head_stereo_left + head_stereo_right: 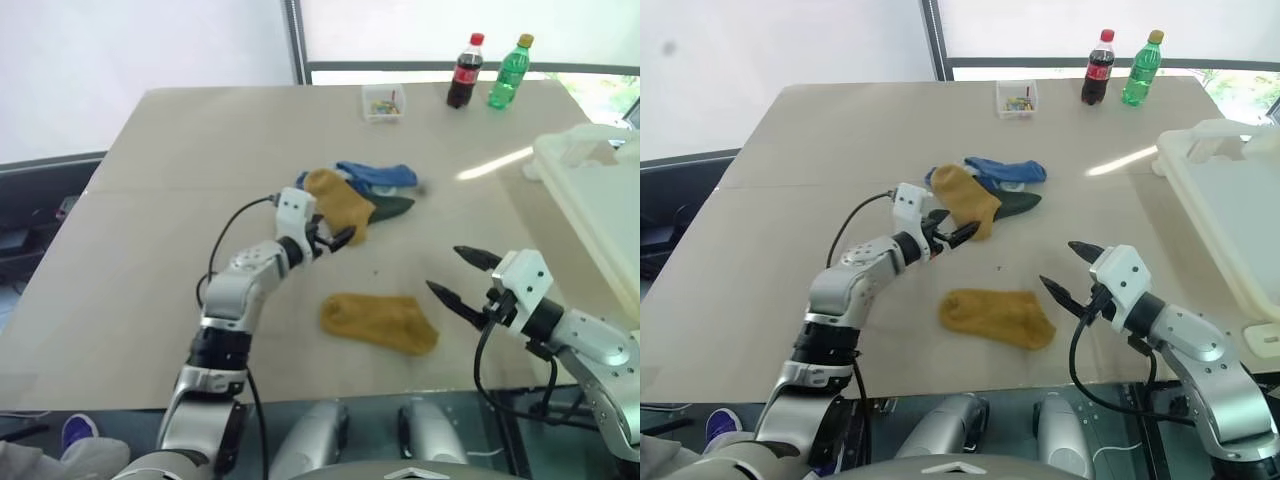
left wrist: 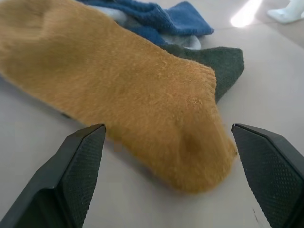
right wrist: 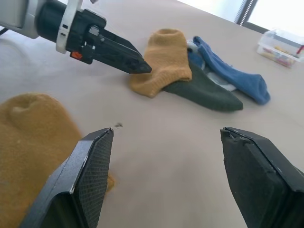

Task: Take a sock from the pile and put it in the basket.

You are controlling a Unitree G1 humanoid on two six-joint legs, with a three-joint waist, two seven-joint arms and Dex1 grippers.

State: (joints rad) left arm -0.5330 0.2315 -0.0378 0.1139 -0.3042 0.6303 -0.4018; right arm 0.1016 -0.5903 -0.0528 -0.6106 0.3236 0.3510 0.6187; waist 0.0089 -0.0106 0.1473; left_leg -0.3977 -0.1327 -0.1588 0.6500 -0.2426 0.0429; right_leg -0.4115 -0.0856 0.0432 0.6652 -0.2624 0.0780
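So the pile (image 1: 355, 195) sits roughly mid-table, a bit toward the far edge: 1 mustard sock (image 1: 340, 203) on top, a blue sock (image 1: 378, 176) behind it and a dark green sock (image 1: 392, 208) poking out underneath. There's also 1 stray yellow sock (image 1: 378, 322) lying flat on its own, closer to the near edge. The basket (image 1: 600, 200) is over at the right edge of the table, well apart from all of it.

The left gripper (image 1: 337, 238) is right at the near end of the mustard sock with its fingers spread wide and nothing in them. In the left wrist view the sock's rounded end sits between the 2 black fingers (image 2: 78, 166), not pinched yet. The right gripper (image 1: 462, 275) hangs near the right side of the stray sock, jaws well apart too, holding nothing.

Handling-wise, these look fuzzy, floppy and basically weightless. No stiffness at all, so whatever gets pinched will just drape and dangle. Not fragile, and not slippery either; that nap should grip fine against the textured pads. My guess is the best hold is the thick rounded end of the mustard one, bunching up a fold of fabric rather than scraping along the tabletop. The main risk I see is the green sock tagging along, since it's tucked under the mustard one and fuzzy stuff clings. Could also snag just a thin layer and lose it mid-carry.
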